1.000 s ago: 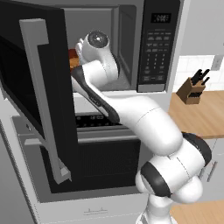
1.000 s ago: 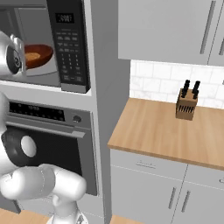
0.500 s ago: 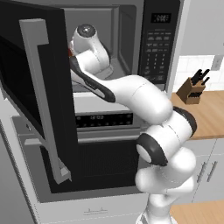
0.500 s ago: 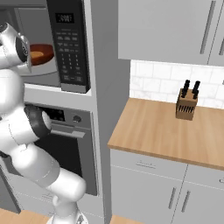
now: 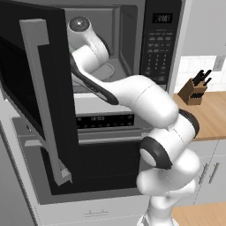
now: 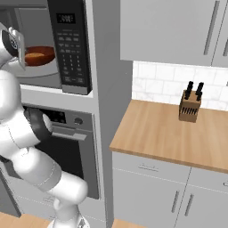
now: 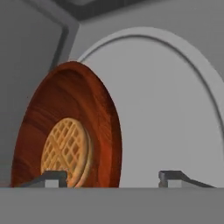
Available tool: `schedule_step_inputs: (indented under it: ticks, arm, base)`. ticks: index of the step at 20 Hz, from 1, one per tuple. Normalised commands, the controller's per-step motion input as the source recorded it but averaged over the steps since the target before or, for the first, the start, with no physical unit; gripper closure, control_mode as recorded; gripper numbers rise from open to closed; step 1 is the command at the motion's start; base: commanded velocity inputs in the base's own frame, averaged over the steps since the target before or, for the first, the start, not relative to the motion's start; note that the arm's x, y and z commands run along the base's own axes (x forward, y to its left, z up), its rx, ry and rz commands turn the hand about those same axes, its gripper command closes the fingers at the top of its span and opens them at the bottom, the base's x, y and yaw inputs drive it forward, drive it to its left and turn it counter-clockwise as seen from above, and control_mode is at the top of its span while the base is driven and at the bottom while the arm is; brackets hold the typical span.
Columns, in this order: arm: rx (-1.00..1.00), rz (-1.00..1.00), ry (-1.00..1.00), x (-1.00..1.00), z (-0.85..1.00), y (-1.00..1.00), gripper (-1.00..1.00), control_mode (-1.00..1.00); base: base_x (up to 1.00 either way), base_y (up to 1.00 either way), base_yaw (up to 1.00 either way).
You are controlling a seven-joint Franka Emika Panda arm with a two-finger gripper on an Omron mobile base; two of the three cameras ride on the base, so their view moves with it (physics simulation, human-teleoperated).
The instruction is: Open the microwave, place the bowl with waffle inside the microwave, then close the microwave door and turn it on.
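The microwave (image 5: 161, 42) stands open, and its door (image 5: 31, 88) with the grey bar handle (image 5: 44, 101) swings out to the left. Inside on the round glass turntable (image 7: 175, 100) sits the reddish-brown bowl (image 7: 87, 109) (image 6: 39, 55), with the golden waffle (image 7: 65, 151) in it. My arm reaches into the cavity (image 5: 117, 53). In the hand view my gripper (image 7: 112, 177) is open, its fingertips (image 7: 52, 177) set wide apart. The left tip lies at the bowl's lower edge and the right tip stands clear over the turntable. From the right base view the gripper (image 6: 22, 51) is just left of the bowl.
The keypad panel (image 6: 69, 44) is on the microwave's right side. A silver oven (image 5: 106, 145) sits below it. To the right, a wooden counter (image 6: 169, 133) carries a knife block (image 6: 189, 106). Cabinets (image 6: 169, 31) hang above the counter.
The jaws have spread wide and let go of the bowl, which stays on the turntable. The hand rose toward the cavity's upper left while the elbow swung out to the right.
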Motion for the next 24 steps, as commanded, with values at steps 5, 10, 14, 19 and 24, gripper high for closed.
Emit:
schedule_step_inputs:
  ticks: [5,10,14,19,24]
  arm:
    - [0.19,0.00,-0.31,-0.80,0.06,-0.60,-1.00,-1.00]
    - [0.18,0.00,-0.40,-1.00,0.02,-0.63,-1.00,-1.00]
    - [0.19,0.00,-0.42,-1.00,0.00,-0.69,-1.00,-1.00]
    - [0.05,0.03,-0.36,-1.00,-0.01,-0.41,-1.00,-1.00]
    - [-0.15,0.04,-0.12,-1.00,0.00,-0.03,-1.00,-1.00]
  base:
    - [0.00,0.00,0.00]
    - [0.00,0.00,0.00]
    - [0.00,0.00,0.00]
    - [0.00,0.00,0.00]
    - [0.00,0.00,0.00]
